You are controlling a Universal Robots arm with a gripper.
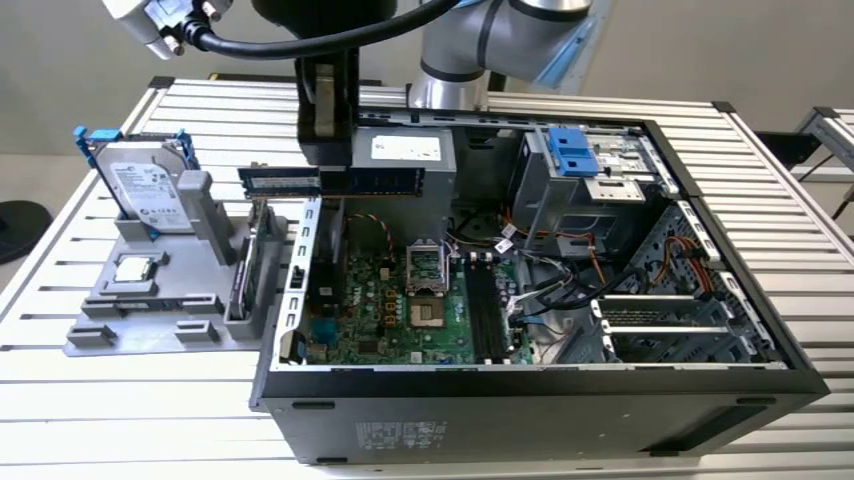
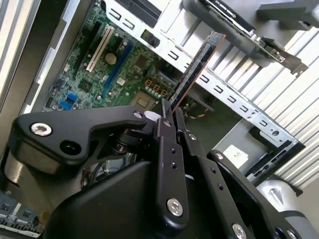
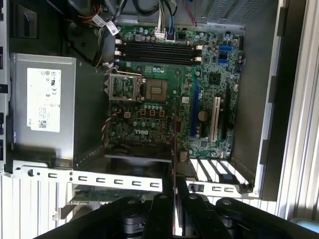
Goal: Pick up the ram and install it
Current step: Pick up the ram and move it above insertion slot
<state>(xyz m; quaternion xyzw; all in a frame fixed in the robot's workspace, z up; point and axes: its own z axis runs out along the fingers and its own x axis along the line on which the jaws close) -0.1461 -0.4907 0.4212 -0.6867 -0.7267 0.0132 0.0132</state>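
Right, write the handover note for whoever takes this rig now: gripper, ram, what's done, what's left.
Gripper: shut on the ram, clamping it by its upper long edge.
Ram: in the air and level, over the open computer case at its wall on the exterior view's left, beside the grey fixture. It touches nothing but the gripper.
Done: the ram is picked up.
Left: installing it. The black memory slots on the motherboard are empty, and the ram hangs well above the board, not over them.
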